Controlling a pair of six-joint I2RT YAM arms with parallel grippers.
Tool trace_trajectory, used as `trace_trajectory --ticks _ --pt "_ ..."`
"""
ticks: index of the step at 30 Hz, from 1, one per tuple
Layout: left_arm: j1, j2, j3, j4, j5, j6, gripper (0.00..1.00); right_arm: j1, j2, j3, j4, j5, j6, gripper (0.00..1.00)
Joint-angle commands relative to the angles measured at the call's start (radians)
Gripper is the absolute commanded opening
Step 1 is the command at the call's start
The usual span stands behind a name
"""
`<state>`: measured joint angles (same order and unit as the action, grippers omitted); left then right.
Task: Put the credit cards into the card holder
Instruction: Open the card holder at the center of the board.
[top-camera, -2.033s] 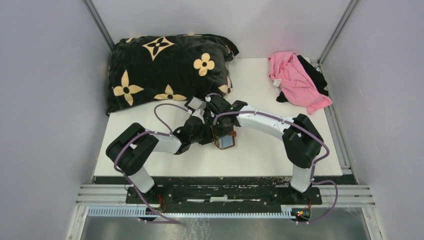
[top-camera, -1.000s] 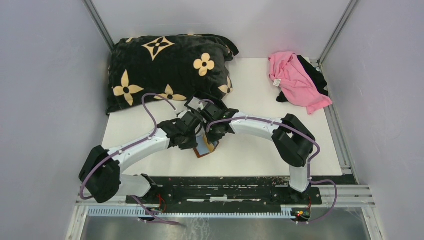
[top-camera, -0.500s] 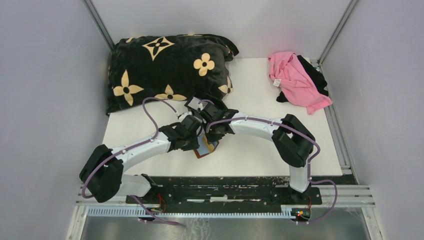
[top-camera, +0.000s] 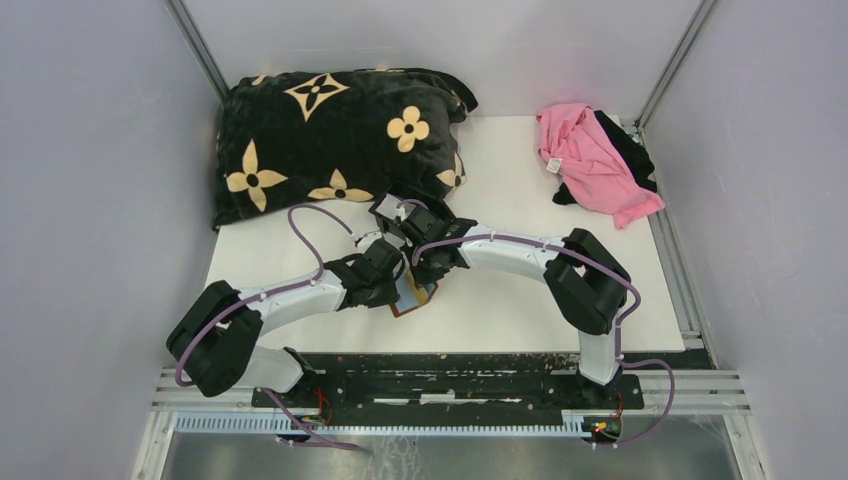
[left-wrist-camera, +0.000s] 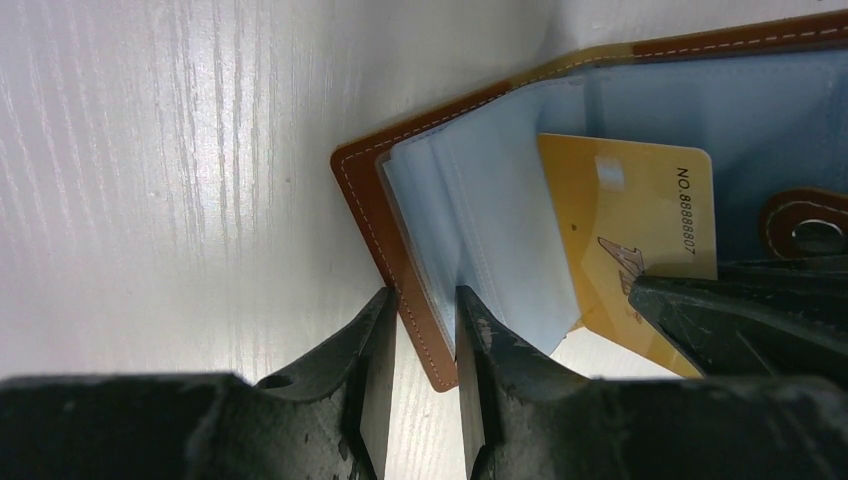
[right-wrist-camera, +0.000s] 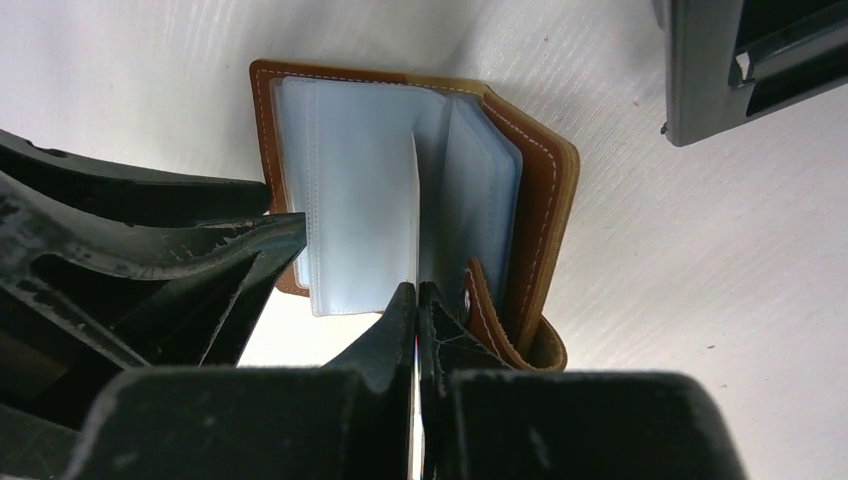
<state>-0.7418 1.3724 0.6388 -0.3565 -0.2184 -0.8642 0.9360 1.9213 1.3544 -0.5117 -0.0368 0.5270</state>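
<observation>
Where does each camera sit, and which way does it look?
Top external: above, behind left arm and right arm, looking down at the white table; both show.
Left wrist: on the left arm, facing down; left gripper is part open at the brown leather card holder.
Right wrist: likewise; right gripper pinches the yellow plastic card.
Shared: the card holder.

The card holder (left-wrist-camera: 372, 225) is tan-brown leather with pale stitching and milky blue sleeves. The credit card (left-wrist-camera: 620, 205) is yellow-orange with black numbering. The desk (left-wrist-camera: 150, 180) is white and faintly grained. At upper left a black blanket (top-camera: 320, 140) bears cream flowers; at upper right lies a pink garment (top-camera: 590, 160).
</observation>
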Motion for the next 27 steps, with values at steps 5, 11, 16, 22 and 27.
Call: trace_trajectory --ticks 5,11,16,22,27 --pt "-0.004 -0.024 0.056 -0.010 -0.027 -0.041 0.34 0.015 -0.016 -0.013 -0.055 0.007 -0.011 0.01" --pt "-0.003 -0.139 0.075 -0.030 -0.050 -0.062 0.33 0.014 -0.016 -0.004 -0.066 0.007 -0.017 0.01" --pt "-0.004 -0.098 0.093 -0.023 -0.047 -0.055 0.32 0.012 -0.010 0.004 -0.068 0.000 -0.021 0.01" --pt "-0.004 -0.019 0.083 0.030 -0.033 -0.044 0.32 0.014 -0.011 0.004 -0.067 -0.002 -0.022 0.01" --pt "-0.004 0.034 0.047 0.080 -0.041 -0.039 0.31 0.010 -0.013 -0.004 -0.056 -0.015 -0.019 0.01"
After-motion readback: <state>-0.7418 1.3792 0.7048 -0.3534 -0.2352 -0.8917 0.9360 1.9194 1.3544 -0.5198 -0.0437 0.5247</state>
